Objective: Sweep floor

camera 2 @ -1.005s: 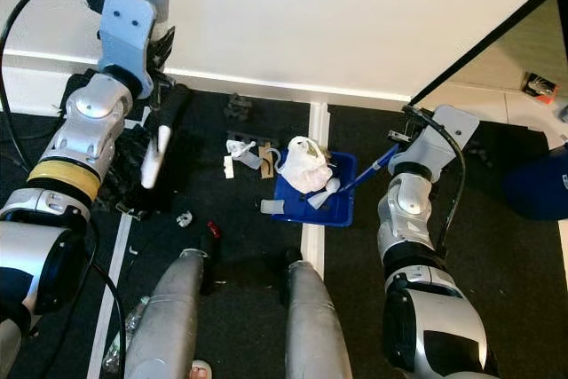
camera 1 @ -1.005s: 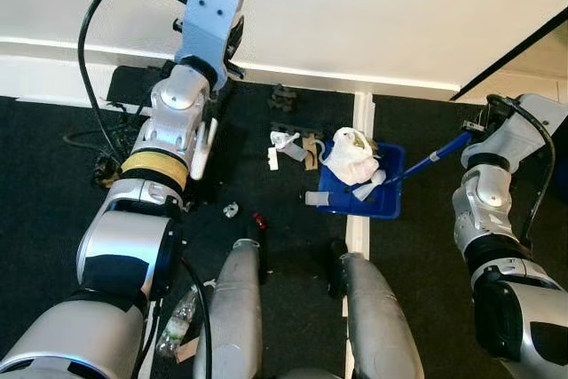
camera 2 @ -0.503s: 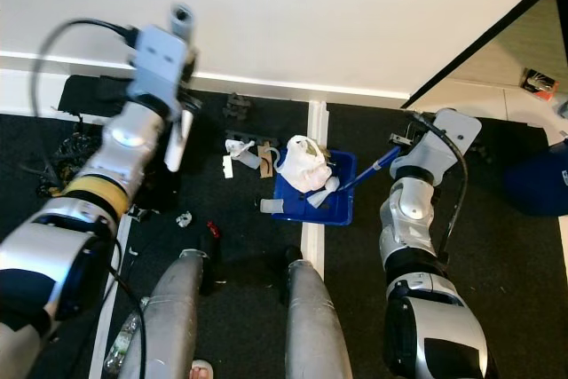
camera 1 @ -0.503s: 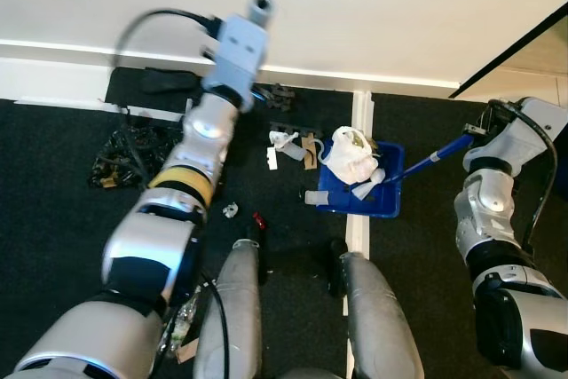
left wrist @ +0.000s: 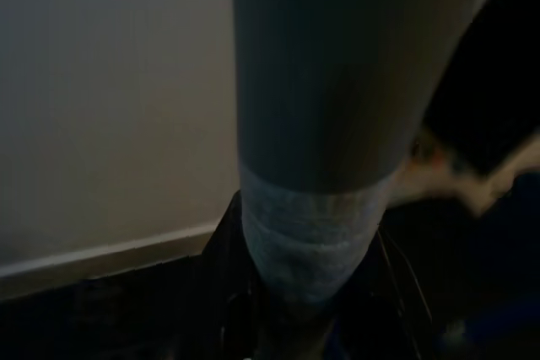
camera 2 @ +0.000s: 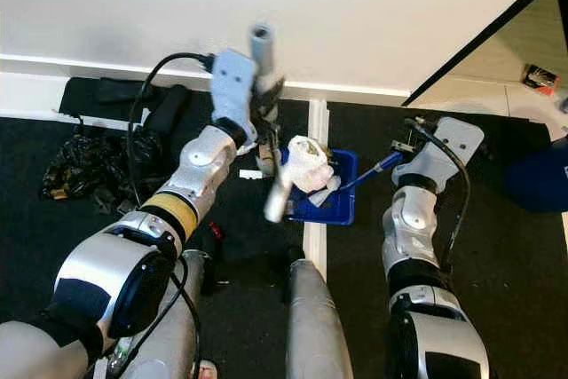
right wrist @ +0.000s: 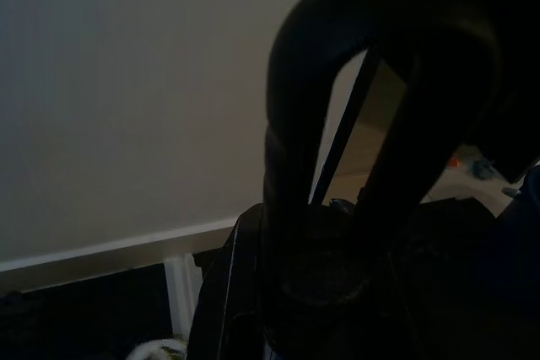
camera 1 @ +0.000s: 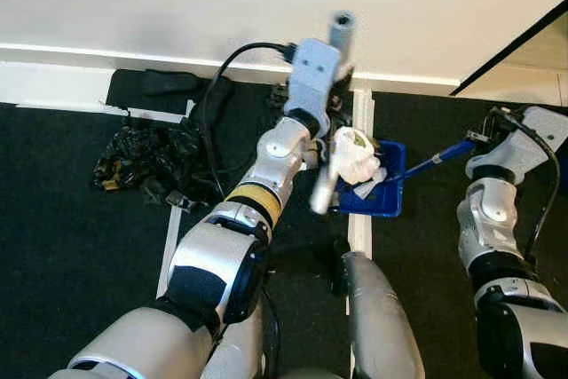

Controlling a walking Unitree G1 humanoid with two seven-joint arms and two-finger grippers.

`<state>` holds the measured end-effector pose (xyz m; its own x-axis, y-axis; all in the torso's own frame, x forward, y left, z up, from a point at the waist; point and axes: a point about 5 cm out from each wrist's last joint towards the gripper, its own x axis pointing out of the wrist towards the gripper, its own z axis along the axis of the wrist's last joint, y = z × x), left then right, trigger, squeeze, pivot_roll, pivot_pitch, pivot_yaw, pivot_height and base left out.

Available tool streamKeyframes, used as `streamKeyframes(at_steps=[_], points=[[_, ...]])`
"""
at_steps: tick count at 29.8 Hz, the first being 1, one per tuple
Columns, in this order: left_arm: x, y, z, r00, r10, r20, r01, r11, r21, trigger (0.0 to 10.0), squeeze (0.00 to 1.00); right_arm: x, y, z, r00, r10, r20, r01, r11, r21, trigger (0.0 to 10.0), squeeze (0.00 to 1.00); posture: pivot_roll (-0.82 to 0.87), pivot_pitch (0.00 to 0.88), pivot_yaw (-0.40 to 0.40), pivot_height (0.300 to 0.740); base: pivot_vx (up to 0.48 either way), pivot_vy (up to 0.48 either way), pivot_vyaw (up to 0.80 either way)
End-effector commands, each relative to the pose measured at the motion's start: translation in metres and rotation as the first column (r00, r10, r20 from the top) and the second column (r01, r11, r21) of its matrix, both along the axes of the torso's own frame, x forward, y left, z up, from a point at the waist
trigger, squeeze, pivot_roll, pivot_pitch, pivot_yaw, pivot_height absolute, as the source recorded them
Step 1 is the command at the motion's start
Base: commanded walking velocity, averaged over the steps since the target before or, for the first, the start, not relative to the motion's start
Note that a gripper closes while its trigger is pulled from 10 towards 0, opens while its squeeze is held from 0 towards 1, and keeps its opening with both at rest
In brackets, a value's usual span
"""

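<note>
Left claw (camera 2: 259, 111) is wrapped on the grey broom handle (camera 2: 260, 42), leaning it across toward the blue dustpan (camera 2: 342, 206), probably to push litter in. Right claw (camera 1: 486, 127) grips the dustpan's blue handle (camera 1: 441, 153), pinning it down. Left wrist view gets the handle's taped section (left wrist: 312, 238) up close; the white crumpled bag (camera 1: 353, 159) sits in the pan.

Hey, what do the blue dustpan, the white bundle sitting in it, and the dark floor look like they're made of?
The dustpan looks like hard moulded plastic: solid blue, smooth, with crisp straight edges. The white bundle seems to be thin plastic bag or crumpled paper, judging by its soft creases; the pictures leave that open. The floor looks like dark carpet or matting: matte, no shine, faint grain.
</note>
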<state>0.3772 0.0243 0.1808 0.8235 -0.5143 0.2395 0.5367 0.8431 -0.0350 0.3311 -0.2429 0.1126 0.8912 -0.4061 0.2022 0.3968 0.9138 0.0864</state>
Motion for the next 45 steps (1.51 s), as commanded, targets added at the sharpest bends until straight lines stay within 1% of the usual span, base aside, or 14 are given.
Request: streamKeyframes(at_steps=[1,5,13,18,19,20,22,23,26,29,33,37,41,45], points=[[-0.023,-0.067,0.017,0.985,-0.171,0.014,0.172,0.979,-0.111,10.0,0.00,-0.015,-0.005,-0.033,0.988,-0.010,-0.157,0.008,1.000,-0.013,10.0,0.00,-0.04,0.453,-0.021,0.740,0.000,0.000,0.00],[-0.037,-0.102,0.063,0.950,-0.291,0.112,0.311,0.906,-0.286,10.0,0.00,-0.016,-0.004,-0.033,0.987,-0.009,-0.159,0.007,1.000,-0.009,10.0,0.00,-0.03,0.440,-0.022,0.740,0.000,0.000,0.00],[-0.032,-0.096,0.080,0.920,-0.344,0.188,0.376,0.910,-0.177,10.0,0.00,-0.013,-0.002,-0.032,0.987,-0.004,-0.159,0.004,1.000,-0.001,10.0,0.00,-0.01,0.435,-0.017,0.740,0.000,0.000,0.00],[-0.005,-0.036,0.062,0.940,-0.316,0.126,0.320,0.947,-0.013,10.0,0.00,-0.013,0.004,-0.037,0.984,0.011,-0.176,-0.007,1.000,0.024,10.0,0.00,0.04,0.405,-0.014,0.740,0.000,0.000,0.00],[-0.005,-0.036,0.062,0.940,-0.316,0.126,0.320,0.947,-0.013,10.0,0.00,-0.013,0.004,-0.037,0.984,0.011,-0.176,-0.007,1.000,0.024,10.0,0.00,0.04,0.405,-0.014,0.740,0.000,0.000,0.00],[-0.002,-0.016,0.049,0.950,-0.301,0.082,0.299,0.953,0.040,10.0,0.00,-0.013,0.006,-0.039,0.983,0.016,-0.183,-0.009,0.999,0.035,10.0,0.00,0.05,0.390,-0.016,0.740,0.000,0.000,0.00],[-0.001,0.017,0.025,0.964,-0.264,0.002,0.262,0.957,0.127,10.0,0.00,-0.013,0.010,-0.044,0.980,0.024,-0.199,-0.013,0.998,0.055,10.0,0.00,0.06,0.365,-0.018,0.740,0.000,0.000,0.00],[-0.001,0.017,0.025,0.964,-0.264,0.002,0.262,0.957,0.127,10.0,0.00,-0.013,0.010,-0.044,0.980,0.024,-0.199,-0.013,0.998,0.055,10.0,0.00,0.06,0.365,-0.018,0.740,0.000,0.000,0.00],[-0.011,0.066,0.006,0.981,-0.176,-0.075,0.186,0.970,0.159,10.0,0.00,-0.012,0.015,-0.047,0.977,0.032,-0.212,-0.015,0.996,0.082,10.0,0.00,0.08,0.319,-0.031,0.740,0.000,0.000,0.00],[-0.016,0.077,0.004,0.984,-0.157,-0.078,0.168,0.973,0.156,10.0,0.00,-0.012,0.015,-0.048,0.976,0.033,-0.217,-0.013,0.996,0.093,10.0,0.00,0.09,0.298,-0.036,0.740,0.000,0.000,0.00],[-0.026,0.120,-0.003,0.993,-0.018,-0.116,0.037,0.985,0.166,10.0,0.00,-0.012,0.017,-0.053,0.969,0.035,-0.245,-0.006,0.993,0.119,10.0,0.00,0.12,0.221,-0.058,0.740,0.000,0.000,0.00],[-0.027,0.146,-0.011,0.987,0.113,-0.118,-0.088,0.976,0.200,10.0,0.00,-0.011,0.019,-0.054,0.967,0.037,-0.253,-0.004,0.992,0.130,10.0,0.00,0.13,0.183,-0.068,0.740,0.000,0.000,0.00],[-0.028,0.157,-0.011,0.976,0.199,-0.092,-0.177,0.964,0.200,10.0,0.00,-0.010,0.020,-0.053,0.967,0.039,-0.253,-0.003,0.990,0.141,10.0,0.00,0.13,0.142,-0.069,0.740,0.000,0.000,0.00],[-0.034,0.158,-0.014,0.960,0.265,-0.093,-0.232,0.936,0.265,10.0,0.00,-0.010,0.014,-0.053,0.969,0.013,-0.245,0.033,0.983,0.180,10.0,0.00,0.12,0.078,-0.055,0.740,0.000,0.000,0.00]])
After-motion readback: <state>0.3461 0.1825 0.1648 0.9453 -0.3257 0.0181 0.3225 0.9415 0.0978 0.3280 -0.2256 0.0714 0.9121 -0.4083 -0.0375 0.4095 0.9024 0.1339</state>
